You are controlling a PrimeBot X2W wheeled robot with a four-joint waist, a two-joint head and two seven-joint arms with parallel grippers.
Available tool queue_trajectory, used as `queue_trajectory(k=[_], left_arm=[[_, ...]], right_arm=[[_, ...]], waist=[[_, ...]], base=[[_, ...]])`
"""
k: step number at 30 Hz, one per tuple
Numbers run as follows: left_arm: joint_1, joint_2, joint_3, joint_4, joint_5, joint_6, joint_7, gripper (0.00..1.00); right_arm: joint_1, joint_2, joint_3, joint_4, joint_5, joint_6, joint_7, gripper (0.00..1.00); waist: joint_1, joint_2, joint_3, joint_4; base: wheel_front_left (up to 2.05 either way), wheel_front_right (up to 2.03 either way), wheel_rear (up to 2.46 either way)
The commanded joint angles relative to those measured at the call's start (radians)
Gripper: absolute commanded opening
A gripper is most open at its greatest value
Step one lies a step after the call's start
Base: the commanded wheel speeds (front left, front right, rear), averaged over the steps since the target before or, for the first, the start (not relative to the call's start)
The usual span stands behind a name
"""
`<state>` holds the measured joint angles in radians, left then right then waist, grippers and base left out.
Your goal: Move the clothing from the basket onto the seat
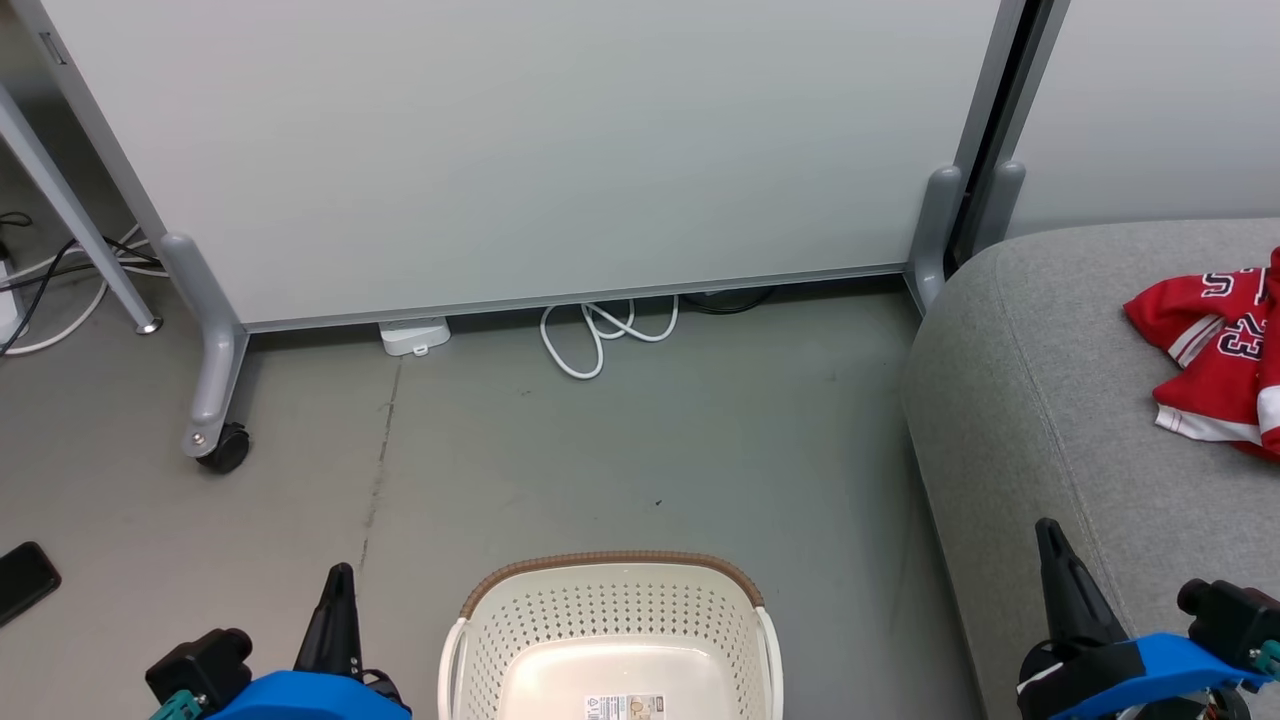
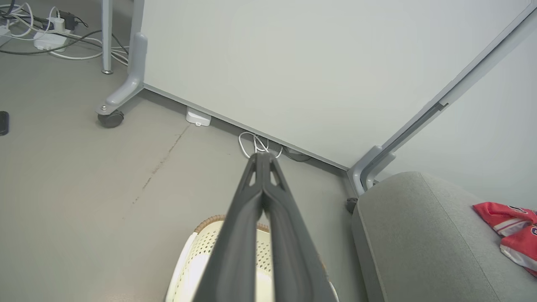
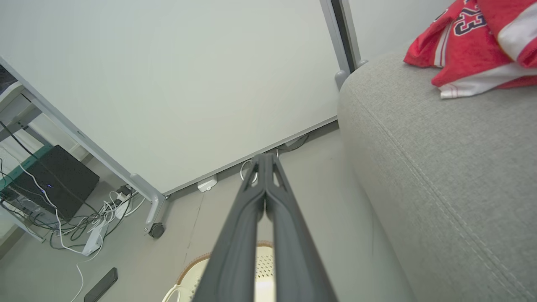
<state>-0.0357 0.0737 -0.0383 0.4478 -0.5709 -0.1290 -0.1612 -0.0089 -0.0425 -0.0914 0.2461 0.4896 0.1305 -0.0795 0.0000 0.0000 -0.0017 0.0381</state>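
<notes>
The red clothing [image 1: 1215, 350] with white trim and numbers lies bunched on the grey seat [image 1: 1050, 400] at the right; it is also in the left wrist view [image 2: 514, 228] and the right wrist view [image 3: 470, 46]. The cream basket [image 1: 610, 640] with a brown rim stands on the floor at the bottom centre, its inside bare apart from a label. My left gripper [image 1: 340, 575] is shut, with nothing in it, left of the basket. My right gripper [image 1: 1048, 530] is shut and holds nothing, over the seat's front edge. Both wrist views show the fingers [image 2: 262, 159] [image 3: 265, 159] pressed together.
A pale partition panel [image 1: 520, 150] on grey castor legs [image 1: 215, 390] stands behind the basket. White cable [image 1: 600, 335] and a small white box [image 1: 413, 335] lie at its foot. A dark phone-like object [image 1: 25, 580] lies on the floor at the left. Cables and a power strip [image 2: 48, 37] lie farther left.
</notes>
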Motion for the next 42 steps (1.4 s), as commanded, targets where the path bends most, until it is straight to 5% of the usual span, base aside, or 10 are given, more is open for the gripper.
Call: queue_trajectory(k=[1,42], left_arm=[[-0.03,0.002,0.01,-0.021,-0.028,-0.001,0.005,0.0],[-0.057,-0.01,0.084,-0.117,-0.546,-0.002,0.144,0.0]], right_arm=[[-0.031,-0.004,-0.003,-0.016,0.031,0.0,0.004,0.0],[-0.072,-0.008,-0.013,-0.01,0.59,0.0,0.102,0.0]], waist=[[0.0,0.0,0.0,0.0],[0.0,0.0,0.002,-0.015]], base=[[0.0,0.0,0.0],[0.0,0.0,0.0]])
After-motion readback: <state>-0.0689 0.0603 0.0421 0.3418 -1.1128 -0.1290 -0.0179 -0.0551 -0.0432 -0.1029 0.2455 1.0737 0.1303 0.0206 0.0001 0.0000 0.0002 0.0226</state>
